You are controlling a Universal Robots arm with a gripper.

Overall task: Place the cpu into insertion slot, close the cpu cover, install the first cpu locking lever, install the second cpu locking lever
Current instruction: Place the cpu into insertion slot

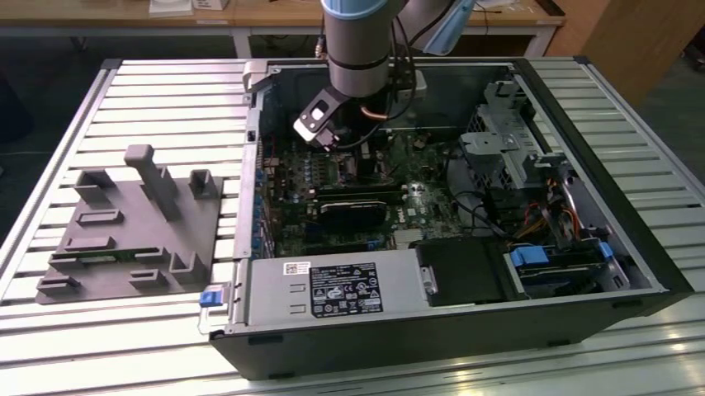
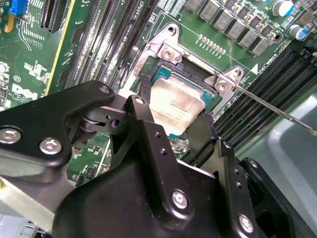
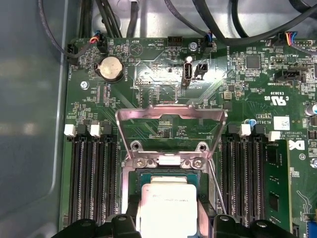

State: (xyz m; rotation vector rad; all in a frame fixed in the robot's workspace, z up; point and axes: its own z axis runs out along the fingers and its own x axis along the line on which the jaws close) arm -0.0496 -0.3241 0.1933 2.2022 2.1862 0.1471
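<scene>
Hand (image 2: pixel 173 121) clamped on cpu (image 2: pixel 174 101), fingers gripping two opposite edges. cpu lies flat, just above insertion slot (image 2: pixel 168 78), slot rim peeking out past far edge. Looks like straight-down approach. cpu cover (image 3: pixel 148 108) tipped open beyond slot, clear of hand.

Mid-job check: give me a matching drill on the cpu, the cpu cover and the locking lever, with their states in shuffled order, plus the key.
Things:
1. cpu
2. cpu cover
3. locking lever

States:
A. swung open, standing clear of the socket
B. thin rod reaching out past the socket's corner
C. held in the gripper over the insertion slot

Pairs: 1-C, 2-A, 3-B
</scene>
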